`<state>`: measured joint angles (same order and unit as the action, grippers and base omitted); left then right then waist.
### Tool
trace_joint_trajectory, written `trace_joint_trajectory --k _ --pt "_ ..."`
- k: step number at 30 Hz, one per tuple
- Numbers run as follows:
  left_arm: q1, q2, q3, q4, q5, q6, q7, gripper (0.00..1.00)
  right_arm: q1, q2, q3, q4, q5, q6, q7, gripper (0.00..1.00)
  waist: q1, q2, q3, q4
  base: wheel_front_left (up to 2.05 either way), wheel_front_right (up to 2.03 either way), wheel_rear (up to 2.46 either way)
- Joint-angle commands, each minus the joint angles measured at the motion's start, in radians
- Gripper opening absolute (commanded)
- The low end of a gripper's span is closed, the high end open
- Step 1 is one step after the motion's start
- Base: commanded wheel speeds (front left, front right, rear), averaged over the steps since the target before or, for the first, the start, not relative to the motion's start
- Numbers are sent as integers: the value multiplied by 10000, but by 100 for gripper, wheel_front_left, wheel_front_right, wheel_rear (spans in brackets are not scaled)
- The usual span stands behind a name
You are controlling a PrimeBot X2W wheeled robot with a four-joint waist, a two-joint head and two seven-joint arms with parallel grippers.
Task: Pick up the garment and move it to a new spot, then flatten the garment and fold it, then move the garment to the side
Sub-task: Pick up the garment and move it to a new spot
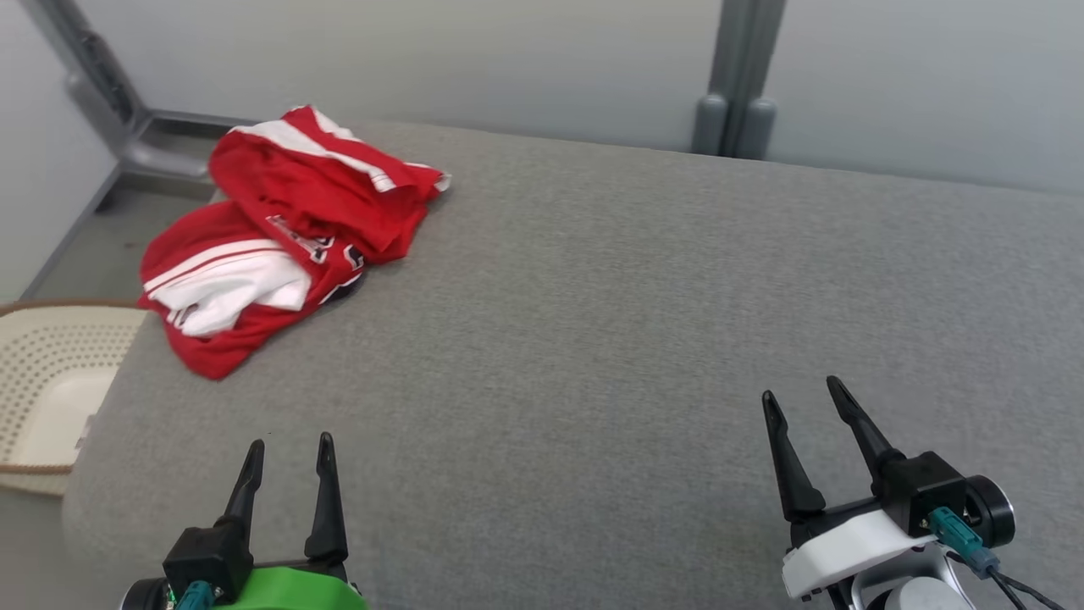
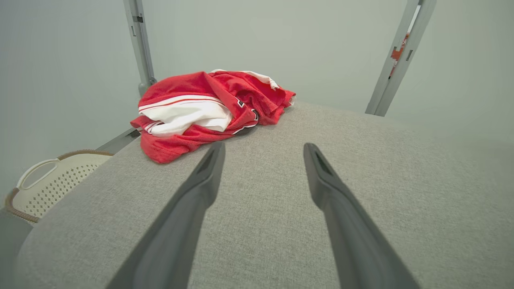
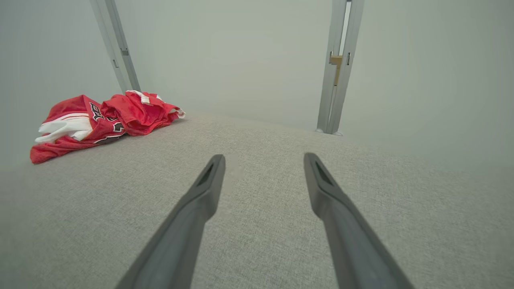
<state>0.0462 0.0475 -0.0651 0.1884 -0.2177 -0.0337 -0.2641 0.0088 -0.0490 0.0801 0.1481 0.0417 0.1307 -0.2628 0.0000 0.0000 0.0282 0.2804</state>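
A crumpled red and white garment (image 1: 279, 233) lies bunched at the far left corner of the grey cushioned surface (image 1: 593, 339). In the left wrist view the garment (image 2: 204, 108) sits just beyond the fingers; in the right wrist view the garment (image 3: 100, 120) is far off to the left. My left gripper (image 1: 290, 447) hovers at the near left, open, nothing between its fingers, well short of the garment. Over at the near right, my right gripper (image 1: 803, 393) is likewise open with nothing in it.
A cream perforated laundry basket (image 1: 51, 390) stands on the floor just off the surface's left edge; the basket (image 2: 52, 180) shows low left in the left wrist view. Grey metal posts (image 1: 737, 85) stand against the pale wall behind.
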Motion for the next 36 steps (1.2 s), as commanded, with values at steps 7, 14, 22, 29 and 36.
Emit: trace_joint_trajectory --k 7,14,22,29,36 --pt "30 49 141 -30 -89 69 -7 100 -132 -29 153 77 -25 1 -32 100 0 0 73 2370 0 0 0" --pt "161 49 306 -237 -259 214 -7 100 -310 -33 478 203 -107 1 -32 100 0 0 126 2529 0 0 0" --pt "107 49 96 -181 -226 114 -7 100 -357 -30 427 44 -277 1 -32 100 0 0 426 2558 0 0 0" --pt "-1357 438 998 -312 305 -353 -5 100 -535 -36 251 -138 -804 -1 -32 100 0 0 1135 2330 0 0 0" --pt "-4122 1758 1628 564 667 -694 -2 100 -1084 -33 253 -289 -1547 -1 -32 100 0 0 2201 1651 0 0 0"
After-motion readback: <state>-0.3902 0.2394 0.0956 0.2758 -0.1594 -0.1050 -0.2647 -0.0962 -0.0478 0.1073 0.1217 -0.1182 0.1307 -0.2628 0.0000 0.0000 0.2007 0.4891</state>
